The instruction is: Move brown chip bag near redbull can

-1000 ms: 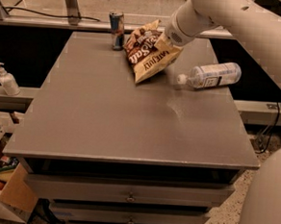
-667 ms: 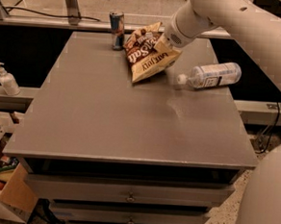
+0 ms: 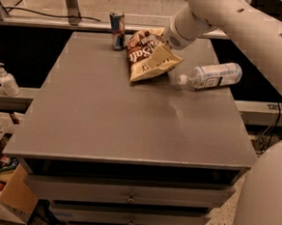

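Note:
The brown chip bag (image 3: 150, 56), dark brown and cream-yellow with white "Sea Salt" lettering, sits tilted at the far middle of the grey table (image 3: 131, 118). Its lower edge is on the tabletop. My gripper (image 3: 166, 42) comes in from the upper right and is wide open at the bag's upper right corner; the bag hides the fingertips. The redbull can (image 3: 117, 29), slim and blue-and-silver, stands upright at the table's far edge, just left of the bag with a small gap between them.
A clear plastic bottle (image 3: 211, 76) with a white cap lies on its side right of the bag. A soap dispenser (image 3: 7, 80) stands on a ledge at the left. Boxes (image 3: 0, 191) sit on the floor at the lower left. Drawers (image 3: 130, 193) are below the tabletop.

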Robot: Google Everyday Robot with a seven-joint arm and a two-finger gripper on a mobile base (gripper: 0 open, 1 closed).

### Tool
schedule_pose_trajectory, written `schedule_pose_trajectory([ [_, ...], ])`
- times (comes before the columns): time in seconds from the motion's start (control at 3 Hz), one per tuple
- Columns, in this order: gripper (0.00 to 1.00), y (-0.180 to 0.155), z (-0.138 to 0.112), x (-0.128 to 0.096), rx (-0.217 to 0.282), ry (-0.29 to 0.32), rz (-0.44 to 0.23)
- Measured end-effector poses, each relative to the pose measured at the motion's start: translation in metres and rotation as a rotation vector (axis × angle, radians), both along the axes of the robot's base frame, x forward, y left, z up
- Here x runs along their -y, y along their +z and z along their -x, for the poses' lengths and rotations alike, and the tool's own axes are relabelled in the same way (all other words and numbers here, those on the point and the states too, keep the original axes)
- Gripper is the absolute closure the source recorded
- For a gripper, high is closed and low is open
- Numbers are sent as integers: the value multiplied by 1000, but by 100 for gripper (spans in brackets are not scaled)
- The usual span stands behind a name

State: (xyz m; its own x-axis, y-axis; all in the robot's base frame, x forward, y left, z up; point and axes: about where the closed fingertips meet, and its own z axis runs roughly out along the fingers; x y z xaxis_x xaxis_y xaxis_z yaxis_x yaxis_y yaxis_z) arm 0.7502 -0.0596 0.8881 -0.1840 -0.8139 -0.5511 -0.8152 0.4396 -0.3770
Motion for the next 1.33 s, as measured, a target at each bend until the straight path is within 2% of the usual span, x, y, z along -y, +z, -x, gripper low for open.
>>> schedule_pose_trajectory([
  [0.33,0,1,0,1,1,-2,-2],
  [0.67,0,21,2,21,25,-30,-53],
  [1.33,0,67,15,61,75,-14,-199],
])
